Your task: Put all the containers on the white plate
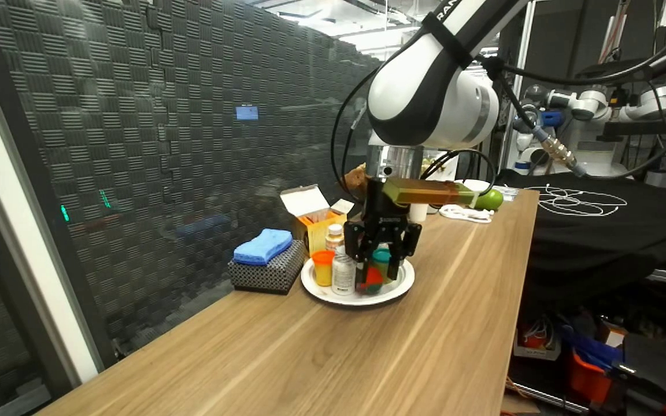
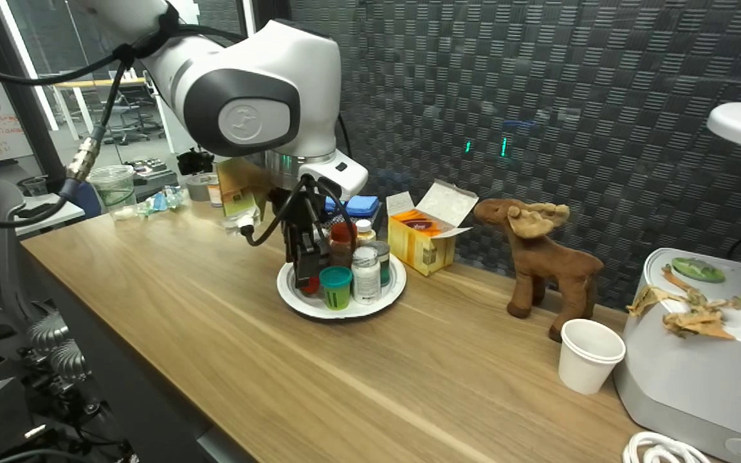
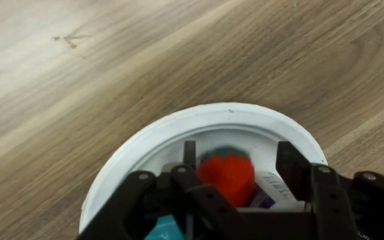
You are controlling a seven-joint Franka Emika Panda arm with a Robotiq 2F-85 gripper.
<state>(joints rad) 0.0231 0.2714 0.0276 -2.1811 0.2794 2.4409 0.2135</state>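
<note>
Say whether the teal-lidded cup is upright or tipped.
Upright: the teal-lidded cup stands on the white plate, lid uppermost.

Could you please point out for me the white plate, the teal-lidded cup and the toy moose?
White plate (image 3: 225,114): in the wrist view, on its rim.
Teal-lidded cup (image 2: 336,286): in an exterior view, on its lid's front edge.
Toy moose (image 2: 552,258): in an exterior view, on its body.

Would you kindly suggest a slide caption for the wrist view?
Open gripper, its jaws flanking a red-and-green item, with the white plate beneath.
</note>
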